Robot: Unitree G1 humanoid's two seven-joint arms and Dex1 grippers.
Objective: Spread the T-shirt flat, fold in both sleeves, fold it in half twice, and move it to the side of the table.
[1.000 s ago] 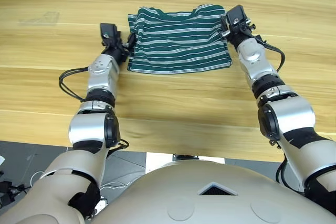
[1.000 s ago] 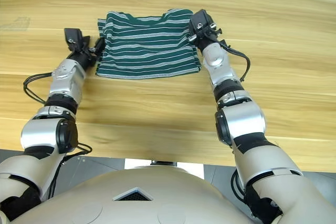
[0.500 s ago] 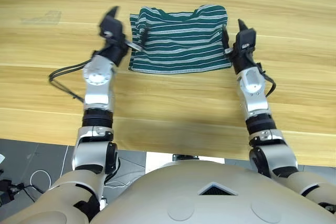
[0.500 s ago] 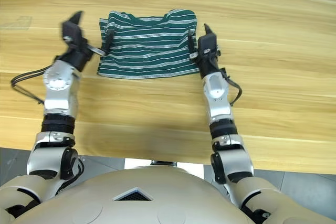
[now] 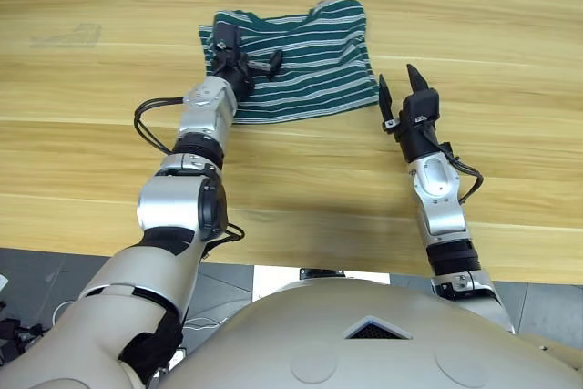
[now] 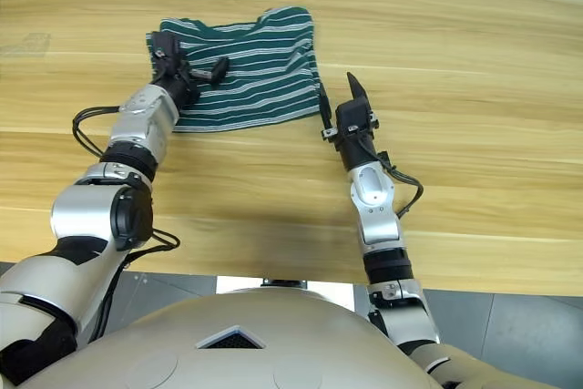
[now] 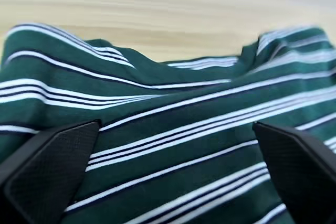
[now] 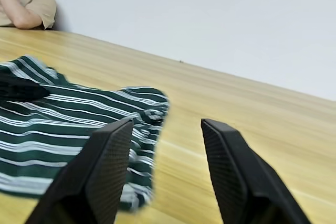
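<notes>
Our T-shirt (image 5: pixel 314 47) lies folded small on the table (image 5: pixel 474 15). Our left gripper (image 5: pixel 248 54) is on top of it, fingers spread wide. Our right gripper (image 5: pixel 397 81) is just beside it, only partly open. We think the next job is sliding it to the side, so we must pinch or press it well.

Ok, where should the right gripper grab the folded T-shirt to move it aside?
Probably the T-shirt at its near right corner, coming from the right: the folded layers end there in a free edge, and the open right gripper sits beside it.
</notes>
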